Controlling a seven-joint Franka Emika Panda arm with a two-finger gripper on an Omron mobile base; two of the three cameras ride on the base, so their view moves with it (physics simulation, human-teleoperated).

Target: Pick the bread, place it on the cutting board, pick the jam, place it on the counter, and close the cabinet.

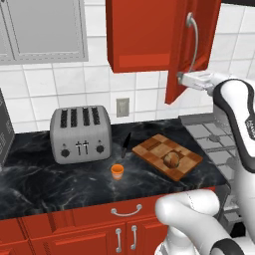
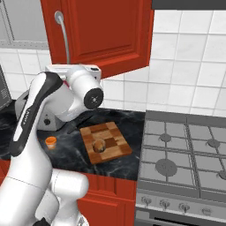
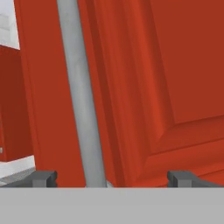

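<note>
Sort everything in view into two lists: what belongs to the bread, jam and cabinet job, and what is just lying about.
Part of the job:
- bread, on the cutting board
- jam, on the counter
- cabinet, door ajar
- gripper, open, at the door's handle

Just there:
- toaster
- stove
- wall outlet
- glass-fronted cabinet

arm point(image 2: 53, 114): glossy white rounded shells, fat tube-like links | joints: dark grey to black bands, one round dark end cap with a small pale centre | forearm: black stripe with small grey lettering, too small to read | hand point(image 1: 195, 79): boxy, pale grey-white | fingertips point(image 3: 43, 178): small, dark grey, blocky
</note>
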